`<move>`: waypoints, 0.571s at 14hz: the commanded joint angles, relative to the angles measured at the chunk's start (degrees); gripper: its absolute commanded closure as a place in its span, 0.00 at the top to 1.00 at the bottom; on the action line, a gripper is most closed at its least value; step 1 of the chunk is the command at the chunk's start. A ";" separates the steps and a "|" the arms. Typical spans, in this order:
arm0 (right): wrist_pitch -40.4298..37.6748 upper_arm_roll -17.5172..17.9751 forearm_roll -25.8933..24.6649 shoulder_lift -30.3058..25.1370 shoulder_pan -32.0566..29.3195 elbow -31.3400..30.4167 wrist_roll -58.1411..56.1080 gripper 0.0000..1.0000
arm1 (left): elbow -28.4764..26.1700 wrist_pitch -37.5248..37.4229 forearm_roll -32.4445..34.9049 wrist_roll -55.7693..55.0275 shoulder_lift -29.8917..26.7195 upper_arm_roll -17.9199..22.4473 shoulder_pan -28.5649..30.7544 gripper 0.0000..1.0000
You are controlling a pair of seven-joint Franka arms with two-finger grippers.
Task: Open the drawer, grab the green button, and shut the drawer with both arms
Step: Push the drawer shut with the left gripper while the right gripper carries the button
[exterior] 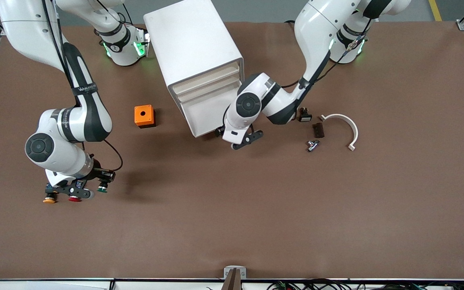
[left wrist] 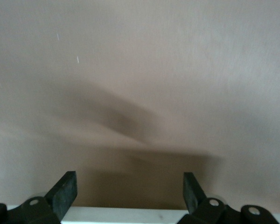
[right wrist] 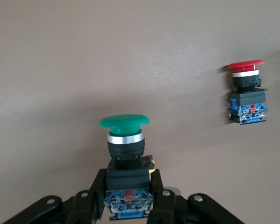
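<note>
My right pincer (right wrist: pixel 129 200) is clamped on the green button (right wrist: pixel 124 140) by its blue back, cap pointing away, low over the surface (exterior: pixel 232 225) beside the red button (right wrist: pixel 246 93) and orange button (exterior: pixel 49 199). At the cabinet (exterior: pixel 193 52), my left pincer (left wrist: pixel 129 191) gapes wide and empty at the lowest drawer (exterior: pixel 208 114), which looks well open, placed to push.
</note>
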 commanded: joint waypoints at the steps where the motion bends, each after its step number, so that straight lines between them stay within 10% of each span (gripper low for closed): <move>1: 2.51 1.05 0.08 1.31 -2.57 -0.33 -3.28 0.01 | 0.20 0.43 0.19 -4.37 0.09 0.09 -2.91 1.00; 8: 10.69 1.14 0.08 7.11 -4.95 -0.77 -7.78 0.01 | 0.12 0.51 -1.11 -9.66 0.00 -0.27 -8.01 1.00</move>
